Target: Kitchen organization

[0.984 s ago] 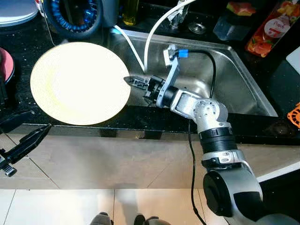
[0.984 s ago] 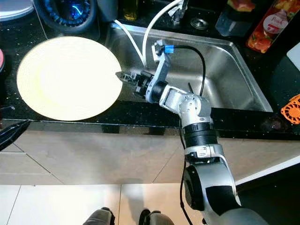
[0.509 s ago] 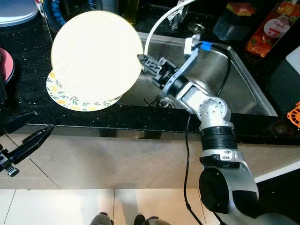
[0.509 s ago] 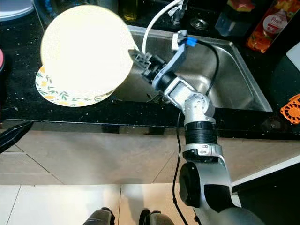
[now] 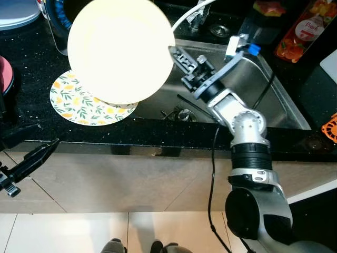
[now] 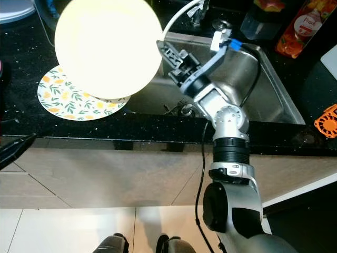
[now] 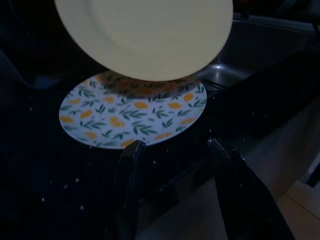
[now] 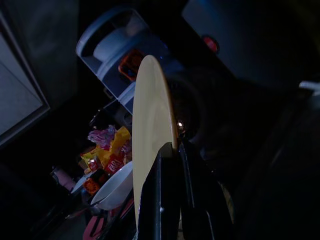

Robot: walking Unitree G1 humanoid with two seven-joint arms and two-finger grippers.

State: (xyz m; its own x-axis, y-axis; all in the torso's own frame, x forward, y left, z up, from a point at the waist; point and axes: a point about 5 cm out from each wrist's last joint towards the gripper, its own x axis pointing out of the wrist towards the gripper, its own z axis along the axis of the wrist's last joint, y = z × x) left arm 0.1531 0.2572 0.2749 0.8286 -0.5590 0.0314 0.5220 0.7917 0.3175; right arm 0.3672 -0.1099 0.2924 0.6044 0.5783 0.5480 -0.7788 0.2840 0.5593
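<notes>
The right arm reaches up over the sink (image 5: pixel 274 89), its right claw (image 5: pixel 176 52) pinched shut on the rim of a pale plate (image 5: pixel 121 50) held above the tabletop (image 5: pixel 31 68). That plate hides part of a leaf-patterned plate (image 5: pixel 79 103) lying below, perhaps a third of it. The left claw (image 7: pixel 175 150) hangs low, fingers apart, holding nothing

The sink (image 5: pixel 274 100) fills the upper right of the left eye view, set into the counter (image 5: pixel 31 68), with the tap (image 5: pixel 197 16) behind it. A patterned plate (image 5: pixel 79 105) lies on the counter at centre left — partly under the lifted plate (image 5: pixel 121 47), held above it by the right gripper (image 5: pixel 176 52).
</notes>
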